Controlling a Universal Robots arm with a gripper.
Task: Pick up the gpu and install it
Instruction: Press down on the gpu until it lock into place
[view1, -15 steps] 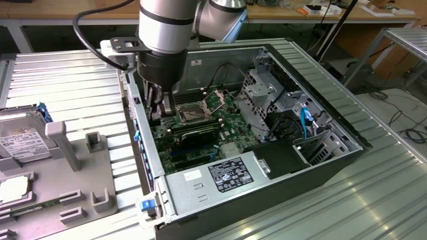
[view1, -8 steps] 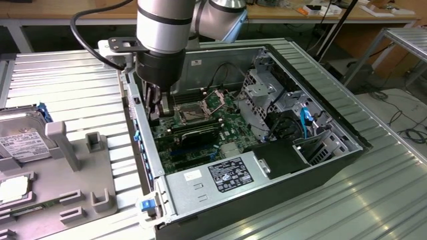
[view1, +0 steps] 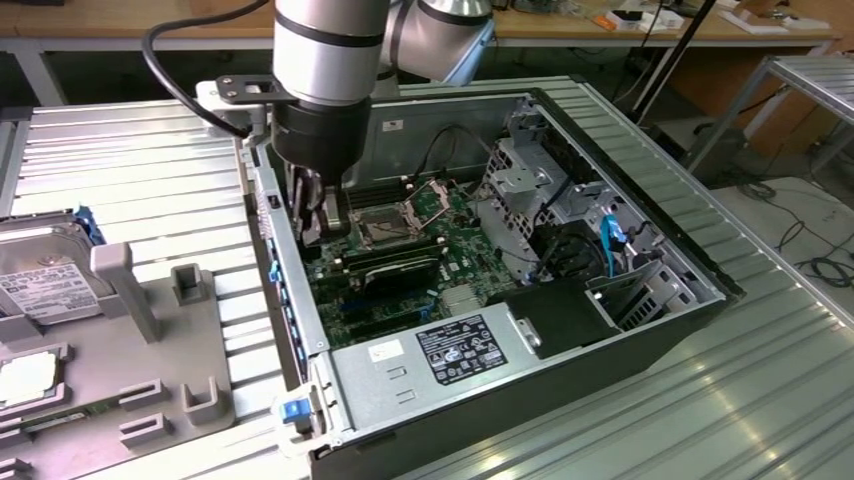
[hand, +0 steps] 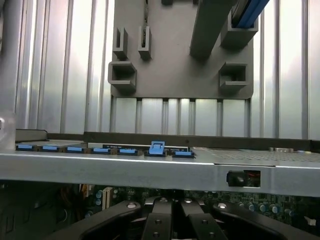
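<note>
The gpu (view1: 390, 270) stands on edge inside the open computer case (view1: 694, 300). It is a dark card with a black face, low over the green motherboard (view1: 447, 215), and one end is near the case's rear wall. My gripper (view1: 320, 232) reaches down into the case at that end. Its fingers are shut and are clear of the card. In the wrist view the black fingers (hand: 160, 222) lie closed together, and the card below them is hidden. Just beyond the fingers is the rear wall (hand: 150, 172).
A row of blue slot clips (hand: 157, 148) lines the rear wall, one of them raised. The power supply (view1: 454, 350) and drive cage (view1: 534, 190) crowd the case. At the exterior view's left, a grey parts tray (view1: 160, 360) carries a silver hard drive (view1: 40, 280).
</note>
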